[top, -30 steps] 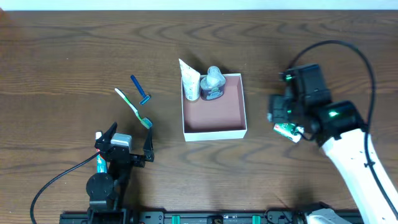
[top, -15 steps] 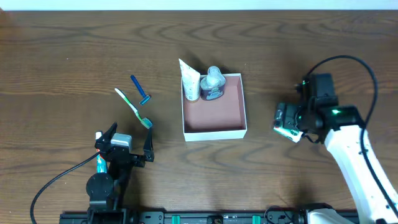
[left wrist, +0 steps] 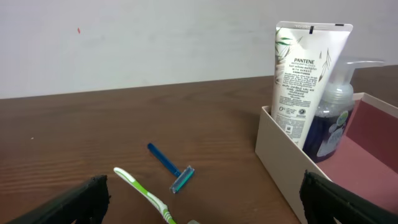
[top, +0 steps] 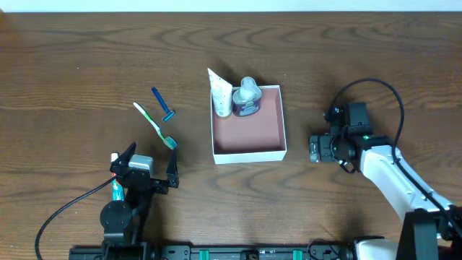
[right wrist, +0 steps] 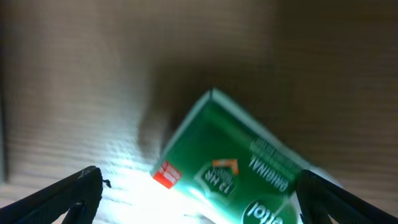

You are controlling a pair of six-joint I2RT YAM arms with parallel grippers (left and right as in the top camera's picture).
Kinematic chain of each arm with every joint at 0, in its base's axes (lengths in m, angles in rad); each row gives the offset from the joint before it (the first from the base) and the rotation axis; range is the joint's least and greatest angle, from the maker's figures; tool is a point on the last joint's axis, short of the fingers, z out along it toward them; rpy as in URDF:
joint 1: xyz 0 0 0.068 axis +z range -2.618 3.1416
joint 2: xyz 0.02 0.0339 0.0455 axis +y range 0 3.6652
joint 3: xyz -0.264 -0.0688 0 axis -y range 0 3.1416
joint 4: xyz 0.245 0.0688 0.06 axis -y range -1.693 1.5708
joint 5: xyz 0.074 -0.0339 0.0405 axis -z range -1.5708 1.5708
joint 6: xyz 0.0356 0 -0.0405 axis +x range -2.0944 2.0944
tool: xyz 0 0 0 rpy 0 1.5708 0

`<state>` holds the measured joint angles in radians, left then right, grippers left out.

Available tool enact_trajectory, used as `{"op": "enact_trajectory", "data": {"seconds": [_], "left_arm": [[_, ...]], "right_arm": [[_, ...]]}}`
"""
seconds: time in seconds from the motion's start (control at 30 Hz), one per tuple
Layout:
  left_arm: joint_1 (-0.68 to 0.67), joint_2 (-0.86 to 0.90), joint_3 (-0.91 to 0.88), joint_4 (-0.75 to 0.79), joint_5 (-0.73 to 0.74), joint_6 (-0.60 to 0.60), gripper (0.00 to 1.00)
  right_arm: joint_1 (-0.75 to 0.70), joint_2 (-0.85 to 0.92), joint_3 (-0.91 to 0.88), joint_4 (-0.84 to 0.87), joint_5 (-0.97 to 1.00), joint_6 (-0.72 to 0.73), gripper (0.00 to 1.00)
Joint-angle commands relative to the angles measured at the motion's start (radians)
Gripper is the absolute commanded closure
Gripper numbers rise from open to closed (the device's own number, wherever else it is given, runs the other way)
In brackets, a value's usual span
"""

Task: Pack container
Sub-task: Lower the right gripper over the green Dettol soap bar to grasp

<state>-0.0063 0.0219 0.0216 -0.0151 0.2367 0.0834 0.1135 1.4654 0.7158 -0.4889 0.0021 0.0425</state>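
- Your right gripper (right wrist: 199,190) hangs low over a green box (right wrist: 230,162), jaws spread wide either side, likely lined up to grasp it
- Only its wrist view shows that box; from overhead the gripper hides it
- Your left gripper (top: 150,162) rests parked, jaws apart, holding nothing
- The container (top: 249,154) sits mid-table between the arms, with the tube (top: 221,92) and pump bottle (top: 247,97) upright in its far-left corner, so the remaining floor can take more

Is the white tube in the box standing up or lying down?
Standing up: the white tube rises above the container wall, beside the pump bottle.
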Motion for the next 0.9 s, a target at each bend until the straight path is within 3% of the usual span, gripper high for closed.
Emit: {"op": "enact_trajectory", "data": {"seconds": [0.0,0.2,0.37,0.67,0.87], "left_arm": [[0.006,0.001,-0.018,-0.034,0.014,0.010,0.02],[0.006,0.001,-0.018,-0.033,0.014,0.010,0.02],[0.006,0.001,-0.018,-0.033,0.014,0.010,0.02],[0.006,0.001,-0.018,-0.033,0.014,0.010,0.02],[0.006,0.001,-0.018,-0.033,0.014,0.010,0.02]], "right_arm": [[-0.013,0.010,-0.021,-0.023,-0.010,-0.037,0.01],[-0.013,0.010,-0.025,-0.100,-0.010,-0.037,0.04],[-0.015,0.010,-0.026,-0.140,-0.010,-0.021,0.12],[-0.015,0.010,-0.072,-0.055,-0.015,0.017,0.46],[-0.015,0.010,-0.131,0.058,-0.050,0.015,0.45]]}}
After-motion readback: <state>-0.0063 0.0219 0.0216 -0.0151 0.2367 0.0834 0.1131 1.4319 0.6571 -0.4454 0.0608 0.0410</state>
